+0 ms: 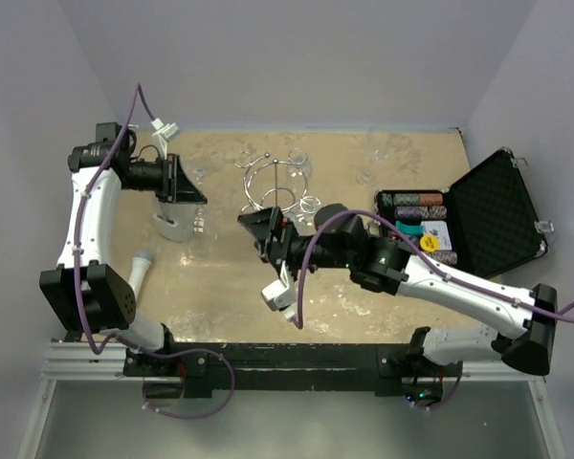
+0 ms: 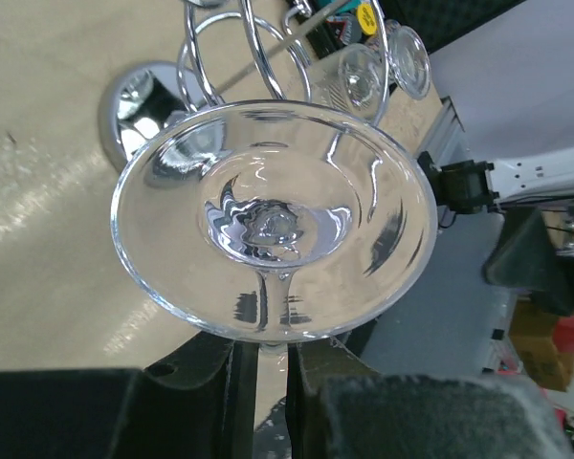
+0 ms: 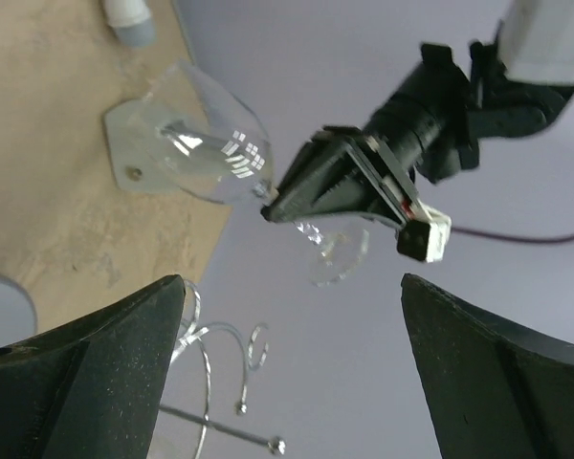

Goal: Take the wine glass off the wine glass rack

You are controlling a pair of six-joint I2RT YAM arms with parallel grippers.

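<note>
A clear wine glass [image 2: 273, 220] fills the left wrist view, its round foot facing the camera and its stem running down between the fingers. My left gripper [image 2: 273, 382] is shut on that stem and holds the glass to the left of the chrome wine glass rack [image 1: 282, 186], apart from its hooks. In the right wrist view the left gripper [image 3: 306, 191] holds the glass tilted, bowl [image 3: 210, 143] up-left and foot down-right. My right gripper [image 3: 292, 382] is wide open and empty beside the rack's hooks [image 3: 220, 354]. The rack's disc base [image 2: 139, 96] lies behind the glass.
An open black case [image 1: 488, 210] with poker chips sits at the right. A white bracket [image 1: 172, 227] and a white-grey tube [image 1: 139, 268] lie at the left. More clear glasses [image 2: 364, 72] are beyond the rack.
</note>
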